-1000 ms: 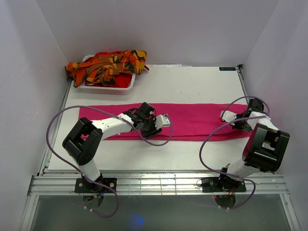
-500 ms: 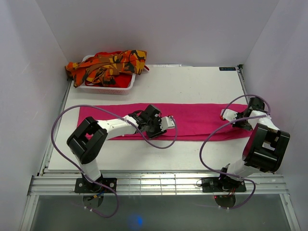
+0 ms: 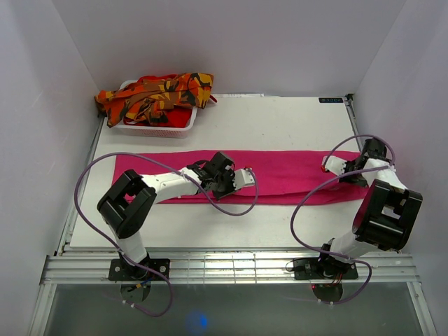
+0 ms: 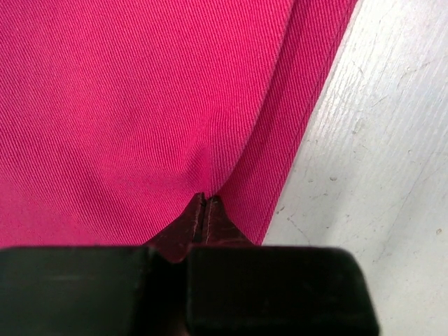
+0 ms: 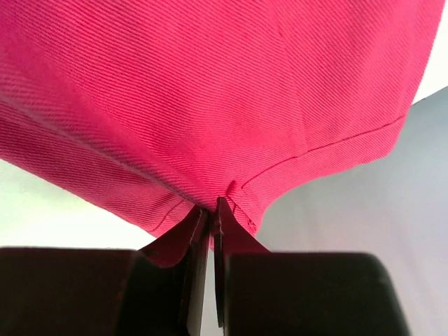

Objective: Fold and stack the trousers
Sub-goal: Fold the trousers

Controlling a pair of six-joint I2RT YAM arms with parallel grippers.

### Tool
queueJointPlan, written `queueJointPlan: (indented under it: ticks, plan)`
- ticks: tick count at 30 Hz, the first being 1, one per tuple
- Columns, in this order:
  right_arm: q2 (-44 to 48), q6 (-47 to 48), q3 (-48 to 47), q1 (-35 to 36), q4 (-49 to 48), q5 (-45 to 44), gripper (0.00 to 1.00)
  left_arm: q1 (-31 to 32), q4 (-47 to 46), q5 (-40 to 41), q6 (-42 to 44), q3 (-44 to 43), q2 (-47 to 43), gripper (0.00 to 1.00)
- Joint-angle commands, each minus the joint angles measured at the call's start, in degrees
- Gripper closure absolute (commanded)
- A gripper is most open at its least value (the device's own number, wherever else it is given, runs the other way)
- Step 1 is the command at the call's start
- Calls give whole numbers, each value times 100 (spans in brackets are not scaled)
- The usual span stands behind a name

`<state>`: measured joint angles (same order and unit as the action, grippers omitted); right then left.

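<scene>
Across the middle of the table [image 3: 280, 119], we find the pink trousers [image 3: 287, 171] laid out as one long band running left to right. We note the left gripper [image 4: 201, 203] clamped on a small pinch of this cloth close to one long edge (about mid-length in the top view), and the fabric puckers at the fingertips. We note the right gripper [image 5: 212, 206] likewise clenched on the cloth, beside a stitched hem at the band's right end. At the far left corner, the orange camouflage trousers [image 3: 157, 94] lie heaped over the white basket [image 3: 150, 129], well apart from both grippers.
</scene>
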<state>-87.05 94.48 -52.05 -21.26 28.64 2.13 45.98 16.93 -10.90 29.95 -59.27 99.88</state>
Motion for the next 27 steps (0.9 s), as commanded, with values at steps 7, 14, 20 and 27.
queueJointPlan:
  ticks: [7,14,20,27]
  plan:
    - [485,114,-1026,-19,974,235,92,-124,916,-526,-87,-419,-802,100]
    - [1076,852,589,-28,339,-107,92,-133,1620,-1204,212,-288,-822,100]
    - [382,687,891,-19,-412,-529,92,-133,1603,-1231,151,-278,241,100]
    - [275,563,635,-28,-211,-381,92,-185,1682,-1143,178,-296,823,100]
